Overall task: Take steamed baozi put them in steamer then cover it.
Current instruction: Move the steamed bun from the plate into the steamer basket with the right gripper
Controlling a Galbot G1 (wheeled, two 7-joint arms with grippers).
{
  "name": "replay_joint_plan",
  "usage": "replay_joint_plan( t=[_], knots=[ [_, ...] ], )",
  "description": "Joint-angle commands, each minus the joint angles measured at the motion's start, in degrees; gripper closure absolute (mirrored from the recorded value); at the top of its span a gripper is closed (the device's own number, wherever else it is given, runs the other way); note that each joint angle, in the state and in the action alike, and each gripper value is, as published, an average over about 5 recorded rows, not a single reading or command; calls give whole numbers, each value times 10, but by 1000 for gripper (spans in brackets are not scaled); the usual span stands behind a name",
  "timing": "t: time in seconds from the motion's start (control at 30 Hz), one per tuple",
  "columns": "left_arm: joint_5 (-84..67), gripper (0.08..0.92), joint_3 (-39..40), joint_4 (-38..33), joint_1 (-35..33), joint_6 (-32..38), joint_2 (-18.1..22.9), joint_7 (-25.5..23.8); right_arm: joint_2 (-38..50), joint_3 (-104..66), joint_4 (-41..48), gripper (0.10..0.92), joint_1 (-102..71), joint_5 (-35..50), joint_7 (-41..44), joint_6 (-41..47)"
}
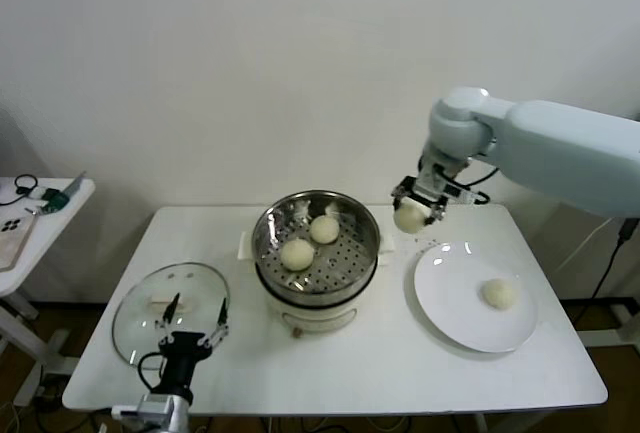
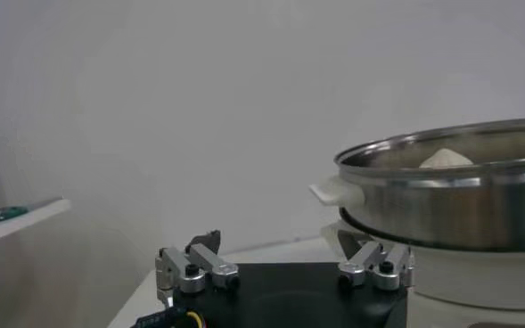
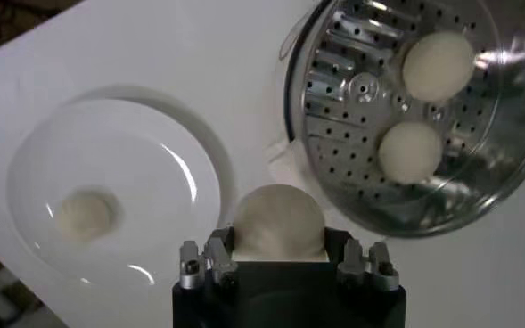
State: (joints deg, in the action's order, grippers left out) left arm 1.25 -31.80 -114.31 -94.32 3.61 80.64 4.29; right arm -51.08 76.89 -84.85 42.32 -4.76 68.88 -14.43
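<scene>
The left gripper (image 1: 196, 335) sits nearest, low at the table's front edge over the glass lid (image 1: 150, 305), its jaws spread wide and empty; it waits. Beyond it the steamer (image 1: 316, 245) stands mid-table with two baozi already on its perforated floor, one (image 1: 296, 254) toward the front and one (image 1: 324, 229) behind it. To the right lies the plate (image 1: 452, 305), one bun (image 1: 499, 294) left on it. Farthest back, the right gripper (image 1: 415, 210) hangs above the table between plate and steamer, just off the steamer's right rim, jaws closed on a third baozi (image 1: 409, 218).

So the step in hand looks like carrying bun three across to the basket. Next it likely needs a short move left until the bun is over a bare patch of the floor, clear of the two already there, then a descent inside the rim before release. After that, one bun remains, and then the lid.

The right wrist view looks straight down: it shows the held baozi (image 3: 277, 223) seated between the fingers, not yet above the basket (image 3: 351, 89), and the free space beside the two buns. The left wrist view looks sideways at the steamer's wall (image 2: 449, 209), giving the rim's height and a bun top (image 2: 447, 159) peeking over it, which the head view cannot convey
</scene>
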Motion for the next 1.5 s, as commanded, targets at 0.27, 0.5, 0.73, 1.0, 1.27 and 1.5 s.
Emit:
replay_joint_plan(
  t=[0.27, 0.5, 0.73, 1.0, 1.27, 1.5],
  knots=[
    [-9, 177, -2, -3, -3, -4, -7, 0, -222, -46, 59, 364, -75, -101, 17, -105],
    [-12, 177, -2, 1, 0, -5, -10, 0, -248, -44, 69, 364, -111, -100, 21, -111],
    [-14, 177, -5, 4, -2, -3, -11, 0, -250, -26, 69, 363, -128, -76, 30, -108],
    [-19, 177, -8, 5, 0, -4, -11, 0, -253, -6, 81, 355, -132, -60, 37, -112],
    [-19, 177, -9, 7, 0, -4, -10, 0, -256, -7, 83, 348, -140, -52, 37, -112],
    [-19, 177, -9, 9, 1, -4, -10, 0, -253, -13, 85, 283, -140, -54, 36, -118]
  ],
)
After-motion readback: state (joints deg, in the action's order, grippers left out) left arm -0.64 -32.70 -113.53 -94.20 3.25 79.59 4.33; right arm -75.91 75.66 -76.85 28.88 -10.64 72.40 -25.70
